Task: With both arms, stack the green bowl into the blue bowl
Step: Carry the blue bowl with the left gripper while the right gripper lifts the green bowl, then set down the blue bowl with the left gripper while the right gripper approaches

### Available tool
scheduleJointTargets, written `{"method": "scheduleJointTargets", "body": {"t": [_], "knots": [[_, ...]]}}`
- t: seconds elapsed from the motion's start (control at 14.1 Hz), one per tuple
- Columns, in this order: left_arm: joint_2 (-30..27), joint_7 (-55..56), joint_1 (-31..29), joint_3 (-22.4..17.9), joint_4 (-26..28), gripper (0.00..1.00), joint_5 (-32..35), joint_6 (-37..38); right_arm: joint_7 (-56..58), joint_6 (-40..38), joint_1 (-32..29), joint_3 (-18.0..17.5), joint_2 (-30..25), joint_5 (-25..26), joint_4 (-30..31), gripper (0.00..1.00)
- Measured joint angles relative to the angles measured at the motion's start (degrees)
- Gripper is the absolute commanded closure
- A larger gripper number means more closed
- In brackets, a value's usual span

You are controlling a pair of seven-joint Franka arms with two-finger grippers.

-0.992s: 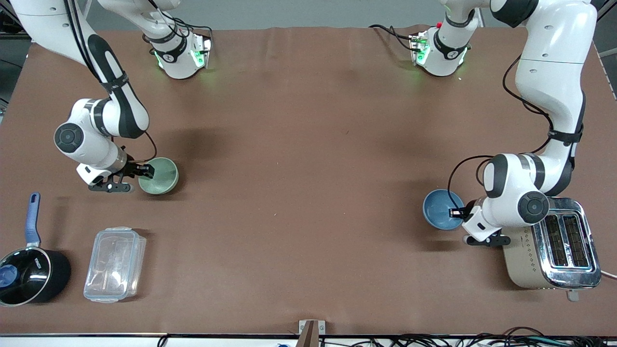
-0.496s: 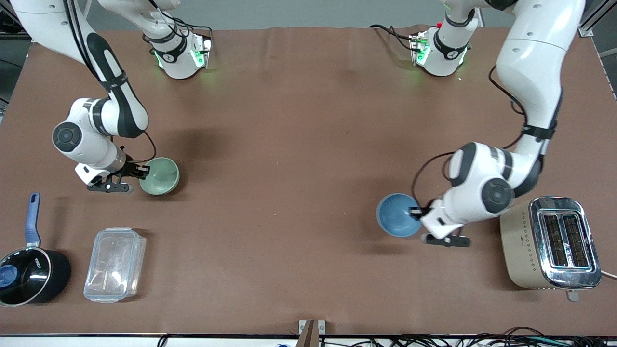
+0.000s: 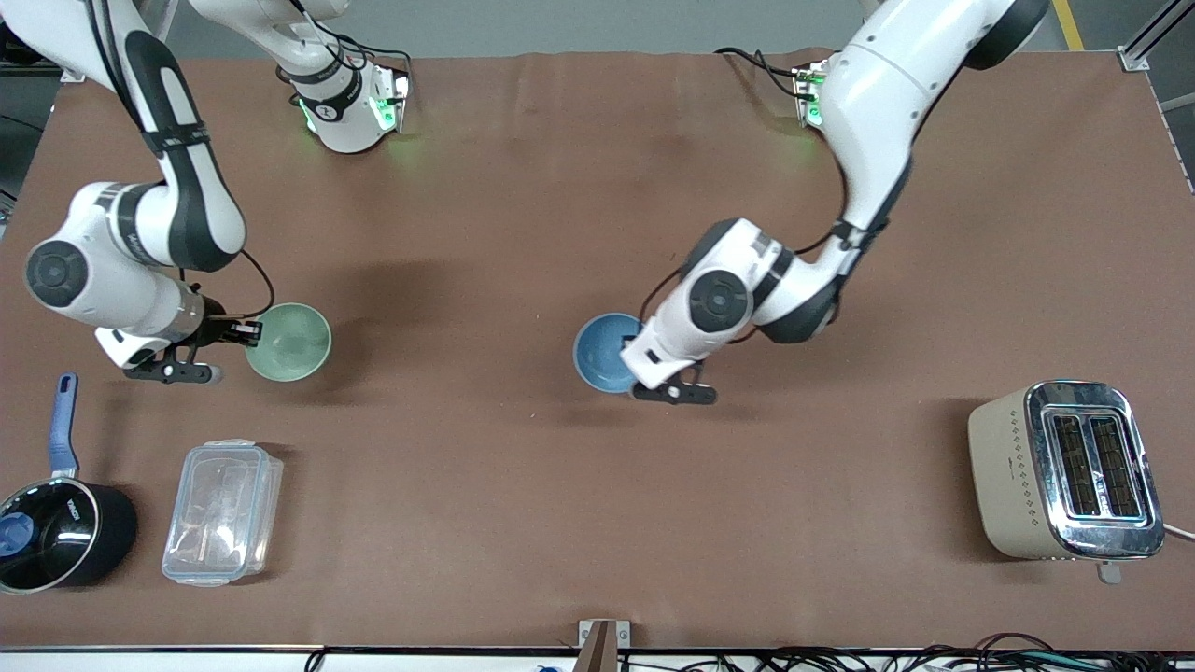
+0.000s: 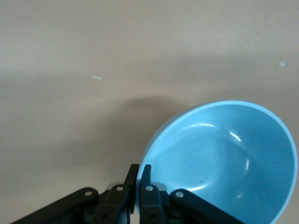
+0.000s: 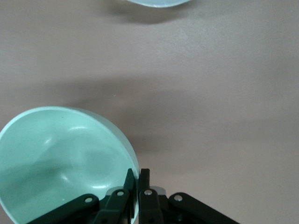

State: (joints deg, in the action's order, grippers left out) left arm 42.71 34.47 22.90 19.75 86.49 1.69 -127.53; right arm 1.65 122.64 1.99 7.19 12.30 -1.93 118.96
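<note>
Front view: the left tool (image 3: 638, 357) pinches the rim of the blue bowl (image 3: 602, 350), apparently lifted over the middle of the surface (image 3: 523, 233), though its height is hard to judge. The right tool (image 3: 245, 329) clamps the rim of the green bowl (image 3: 289, 342) toward the right arm's end, well apart from the other. Both wrist views show fingers (image 4: 145, 182) closed on just 1 thin edge. Either bowl could pivot or slip from such a narrow pinch, and a tilted green bowl may catch the blue rim instead of nesting.
</note>
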Motion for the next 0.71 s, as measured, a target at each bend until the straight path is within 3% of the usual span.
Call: {"method": "scheduleJointTargets", "body": {"t": [0.14,0.21,0.28,0.35,0.43,0.71], "knots": [[2.20,0.92,2.28,-0.09,-0.31,0.95,0.00,-3.80,-2.88,-4.99,0.91,-0.55,-0.25,-1.37,-3.82,1.00],[3.20,1.00,3.13,-0.13,-0.38,0.87,0.00,-5.72,-5.64,-6.38,1.67,-1.24,-0.25,-1.50,-5.12,1.00],[4.05,1.06,3.76,-0.15,-0.50,0.69,0.00,-7.42,-9.01,-7.19,2.54,-2.24,-0.24,-1.56,-5.96,1.00],[4.72,1.06,4.05,-0.20,-0.63,0.23,0.00,-8.60,-12.79,-7.41,3.24,-3.85,-0.24,-1.58,-6.39,1.00],[5.06,1.07,4.05,-0.23,-0.82,0.00,0.00,-9.13,-16.90,-7.43,3.78,-5.89,-0.23,-1.59,-6.66,1.00],[3.30,1.66,2.01,-0.68,-3.15,0.00,0.00,-8.38,-30.78,-7.12,4.90,-13.79,-0.19,-1.60,-7.81,1.00]]}}
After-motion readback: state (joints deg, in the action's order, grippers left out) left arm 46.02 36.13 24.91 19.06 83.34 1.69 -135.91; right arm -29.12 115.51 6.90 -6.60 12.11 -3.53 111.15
